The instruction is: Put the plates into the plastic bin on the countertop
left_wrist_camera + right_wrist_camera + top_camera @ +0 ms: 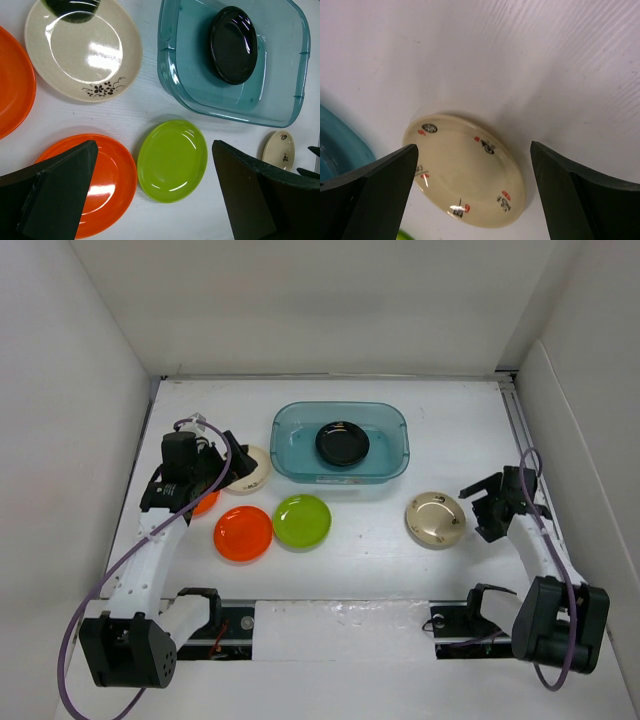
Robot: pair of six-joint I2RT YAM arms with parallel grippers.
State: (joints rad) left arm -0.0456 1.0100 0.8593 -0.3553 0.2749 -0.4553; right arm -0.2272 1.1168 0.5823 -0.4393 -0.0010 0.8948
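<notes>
White, faintly grained countertop [450, 430], walled by plain white panels [100, 360], carries all items. Plastic bin [290, 440]: translucent teal, rectangular, rounded corners, raised rim, standing at rear centre. One glossy black plate [342, 444] lies flat inside it, near the middle. Five plates remain outside on the surface. Cream plate [82, 50], round, smooth, with a small black floral motif near its rim, sits just left of the bin; a dark shape at its far edge is cut off and I cannot identify it. Orange plate [243, 533] and lime green plate [302, 521] lie side by side in front of the bin, close but apart. A second orange plate [12, 85] is cropped by my left wrist view and largely hidden beneath my left arm from above. Beige plate [470, 172], with small red and black marks around its rim, lies alone to the bin's front right. My left gripper [154, 165] is spread wide above the cream plate, holding nothing. My right gripper [474, 150] is likewise spread wide and empty, the beige plate showing between its fingers; contact cannot be judged.
</notes>
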